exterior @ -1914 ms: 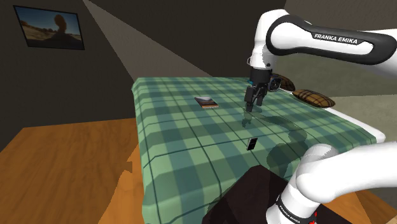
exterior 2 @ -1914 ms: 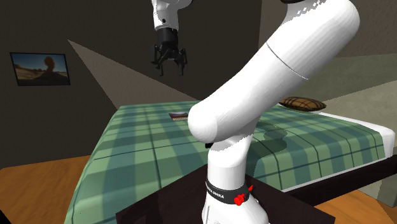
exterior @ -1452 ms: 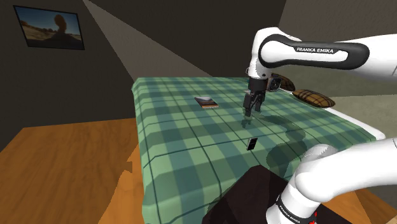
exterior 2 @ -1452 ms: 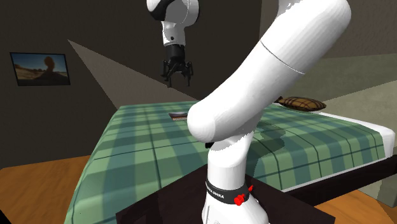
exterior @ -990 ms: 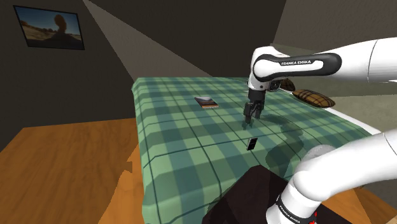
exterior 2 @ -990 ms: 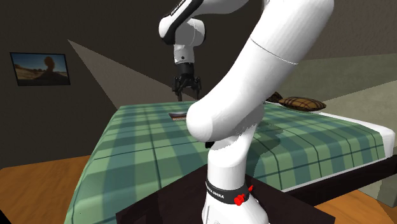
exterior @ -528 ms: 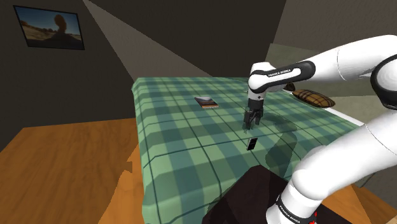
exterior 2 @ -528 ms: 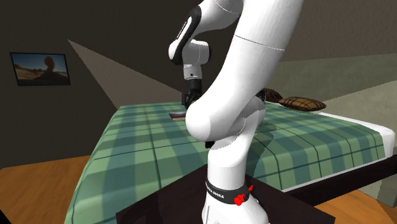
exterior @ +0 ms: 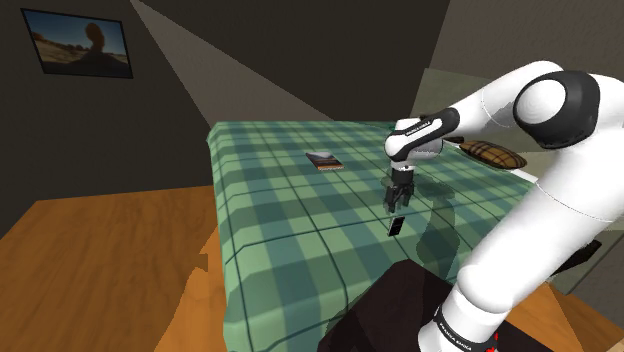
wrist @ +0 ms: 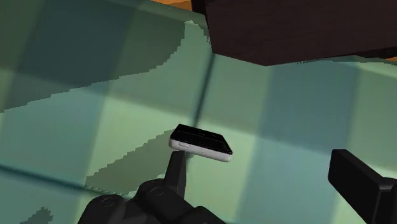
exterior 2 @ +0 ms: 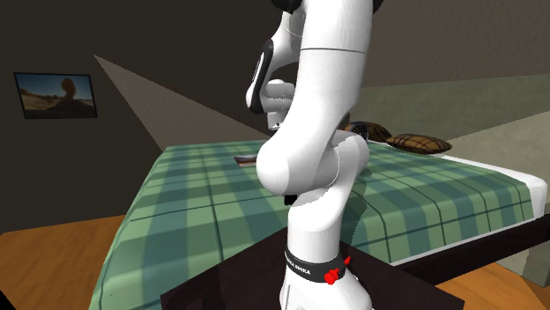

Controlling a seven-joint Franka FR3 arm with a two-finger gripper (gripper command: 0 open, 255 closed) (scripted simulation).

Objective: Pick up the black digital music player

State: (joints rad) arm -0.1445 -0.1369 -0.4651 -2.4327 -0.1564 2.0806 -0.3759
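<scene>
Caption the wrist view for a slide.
Open fingers poised over the black music player on a green checked bedspread.

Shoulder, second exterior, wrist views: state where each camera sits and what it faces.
Shoulder view: beside the stand, looking down across the plaid bed; arm and gripper show.
Second exterior view: behind the stand, facing the plaid bed; arm shows.
Wrist view: on the wrist, looking down at the music player; open fingers show.
Shoulder and wrist views share the music player.

1 music player, 1 flat item, 2 plaid pillows, 1 picture
</scene>
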